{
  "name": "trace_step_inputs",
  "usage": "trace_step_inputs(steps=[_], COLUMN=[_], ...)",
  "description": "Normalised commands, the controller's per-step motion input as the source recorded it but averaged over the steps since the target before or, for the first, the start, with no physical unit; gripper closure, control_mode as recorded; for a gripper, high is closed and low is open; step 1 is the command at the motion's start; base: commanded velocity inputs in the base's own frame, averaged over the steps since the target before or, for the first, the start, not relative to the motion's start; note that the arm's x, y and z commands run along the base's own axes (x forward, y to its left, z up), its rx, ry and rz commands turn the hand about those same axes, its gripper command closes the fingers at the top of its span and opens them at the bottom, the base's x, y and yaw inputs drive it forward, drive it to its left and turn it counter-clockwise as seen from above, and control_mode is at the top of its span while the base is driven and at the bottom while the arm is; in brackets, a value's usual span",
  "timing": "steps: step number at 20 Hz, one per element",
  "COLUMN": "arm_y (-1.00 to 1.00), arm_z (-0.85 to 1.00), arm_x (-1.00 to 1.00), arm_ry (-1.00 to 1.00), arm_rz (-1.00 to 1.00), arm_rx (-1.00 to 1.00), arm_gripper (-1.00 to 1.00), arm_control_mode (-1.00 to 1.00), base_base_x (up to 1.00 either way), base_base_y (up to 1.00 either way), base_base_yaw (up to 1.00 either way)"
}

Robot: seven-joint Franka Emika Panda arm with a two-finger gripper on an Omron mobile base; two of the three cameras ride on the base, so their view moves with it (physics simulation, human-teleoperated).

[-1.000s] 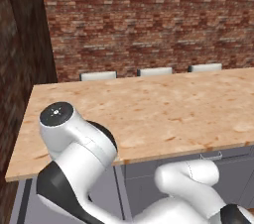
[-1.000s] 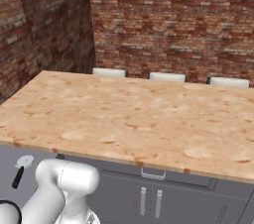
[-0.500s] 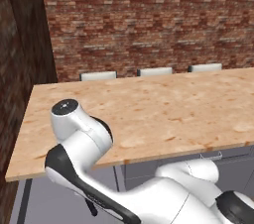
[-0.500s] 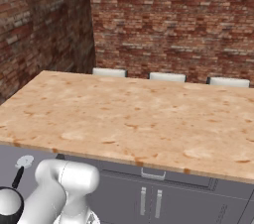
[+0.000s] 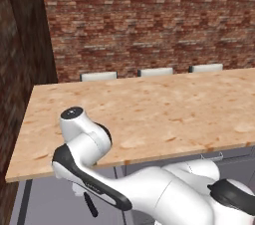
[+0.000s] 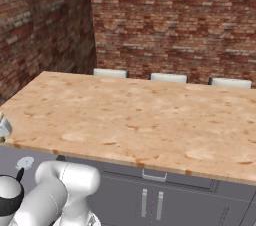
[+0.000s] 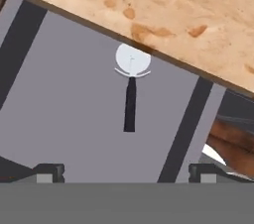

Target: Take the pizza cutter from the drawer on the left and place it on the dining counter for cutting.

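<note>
Brick wall [image 5: 149, 20]: red-brown, behind the counter; a darker brick side wall [image 6: 35, 25] meets it at the left corner. Chair backs [image 6: 169, 77]: three, pale, in a row along the far edge. Cabinet doors [image 6: 150, 202]: grey, vertical handles.

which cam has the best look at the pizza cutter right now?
Hand view: the whole pizza cutter lies flat in the open drawer, wheel toward the counter edge, nothing covering it. Right base view shows it small, partly behind the arm. Left base view shows just a dark handle-like bit.
</note>
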Motion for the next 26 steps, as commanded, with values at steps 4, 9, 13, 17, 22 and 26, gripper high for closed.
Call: trace_step_inputs(steps=[4,9,13,17,22,26], arm_y=[0.0,0.0,0.0,-0.03,0.0,0.0], arm_z=[-0.94,-0.88,-0.7,-0.59,-0.53,-0.43], arm_x=[0.18,0.02,0.0,0.0,0.01,0.0], arm_ry=[0.02,0.07,0.08,0.01,0.0,0.02], arm_rz=[-0.21,-0.19,-0.13,-0.08,-0.05,-0.04], arm_rx=[0.0,0.02,0.03,0.0,0.0,0.0], arm_gripper=[-1.0,-1.0,-1.0,-1.0,-1.0,-1.0], arm_control_mode=[-1.0,-1.0,-1.0,-1.0,-1.0,-1.0], base_base_x=[0.0,0.0,0.0,0.0,0.0,0.0], base_base_y=[0.0,0.0,0.0,0.0,0.0,0.0], base_base_yaw=[0.0,0.0,0.0,0.0,0.0,0.0])
